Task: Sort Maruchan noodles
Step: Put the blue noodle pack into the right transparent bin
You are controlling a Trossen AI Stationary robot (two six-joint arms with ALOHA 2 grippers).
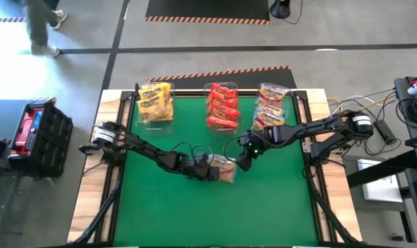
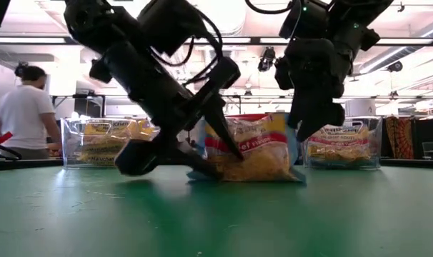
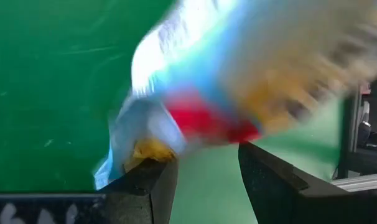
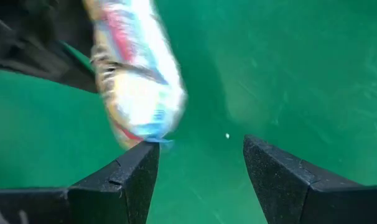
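The left tool [image 1: 210, 169] sits near the centre of the green surface [image 1: 160, 207], low and tilted steeply down in the low view. Its fingers [image 3: 148, 180] stand apart, with a pale multicoloured noodle packet [image 1: 224, 169] lying between and just beyond them; whether the fingers bear on the packet cannot be told from these views. The packet lies at 3 o'clock of the left tool in the high view, touching it, with one edge on the surface and its face raised toward the low camera.

The right tool [image 1: 244, 162] hangs at 2 o'clock of the packet, just beside it, fingers [image 4: 129, 174] spread wide and empty, pointing down at the surface. The left tool is judged the nearer of the two.

The right arm reaches in from 3 o'clock, the left arm from 9 o'clock. Three clear bins stand at 12 o'clock: yellow packets [image 1: 155, 102], red packets [image 1: 222, 105] and pale packets [image 1: 272, 107]. The pale bin lies at 1 o'clock from the packet, nearer the right arm.
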